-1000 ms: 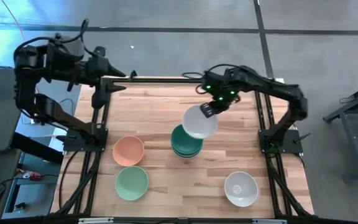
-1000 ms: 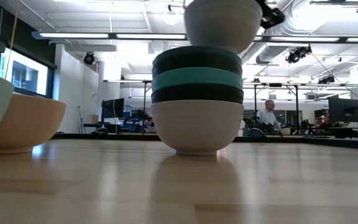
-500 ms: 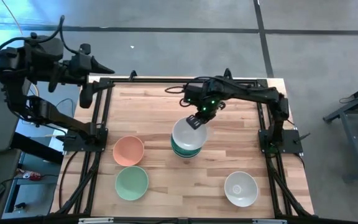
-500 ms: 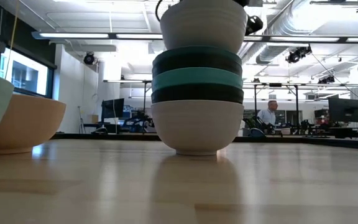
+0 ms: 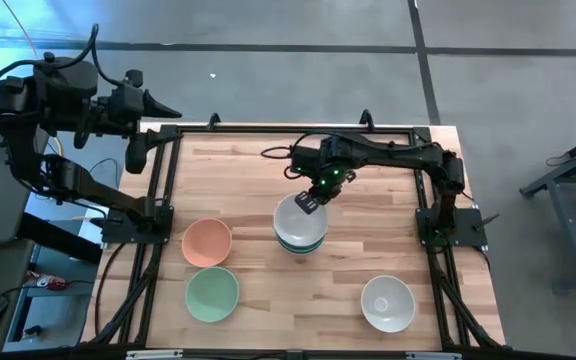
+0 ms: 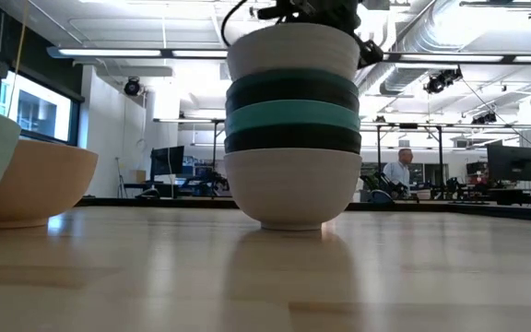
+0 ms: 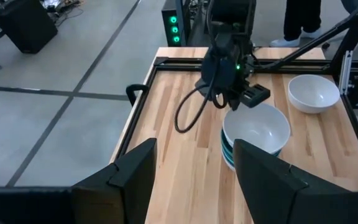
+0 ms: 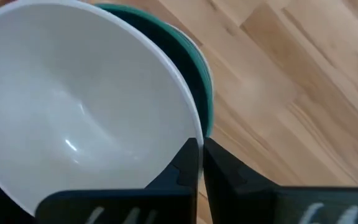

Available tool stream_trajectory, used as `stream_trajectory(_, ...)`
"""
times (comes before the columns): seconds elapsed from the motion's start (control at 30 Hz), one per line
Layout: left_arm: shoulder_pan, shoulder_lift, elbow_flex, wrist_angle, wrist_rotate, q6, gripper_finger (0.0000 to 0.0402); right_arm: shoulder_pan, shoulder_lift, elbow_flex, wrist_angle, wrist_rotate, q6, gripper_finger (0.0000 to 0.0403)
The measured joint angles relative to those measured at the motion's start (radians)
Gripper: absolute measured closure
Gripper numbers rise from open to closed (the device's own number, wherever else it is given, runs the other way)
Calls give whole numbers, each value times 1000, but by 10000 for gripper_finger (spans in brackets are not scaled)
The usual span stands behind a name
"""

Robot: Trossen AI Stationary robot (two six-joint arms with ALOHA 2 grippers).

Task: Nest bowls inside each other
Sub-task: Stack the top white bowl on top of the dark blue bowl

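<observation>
Peach bowl point(image 5: 207, 241); mint bowl point(image 5: 212, 294) beside.

The stack point(image 6: 292, 138) reads, from the base up, white, black, teal, dark green and white, and the top white bowl point(image 5: 299, 217) is plain and glossy inside. On the pale, striped-grain wooden worktop point(image 5: 248, 175), a peach bowl point(image 5: 207, 241) and a mint green bowl point(image 5: 212, 294) sit on the left, and a lone white bowl point(image 5: 387, 303) on the near right. The right end effector point(image 5: 310, 199) is black with small green lights glowing on its wrist, and the left end effector point(image 5: 164, 110) is likewise black.
</observation>
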Motion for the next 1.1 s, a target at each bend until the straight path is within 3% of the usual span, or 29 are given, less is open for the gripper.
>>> stream_trajectory(0.37,0,0,0,0,0,-15,202,0,0,-104,88,-39,-10,403)
stream_trajectory(0.83,0,0,0,0,0,-15,202,0,0,-106,88,-5,-10,402)
stream_trajectory(1.1,0,2,-2,1,11,-12,202,0,-18,-106,89,-1,-9,339)
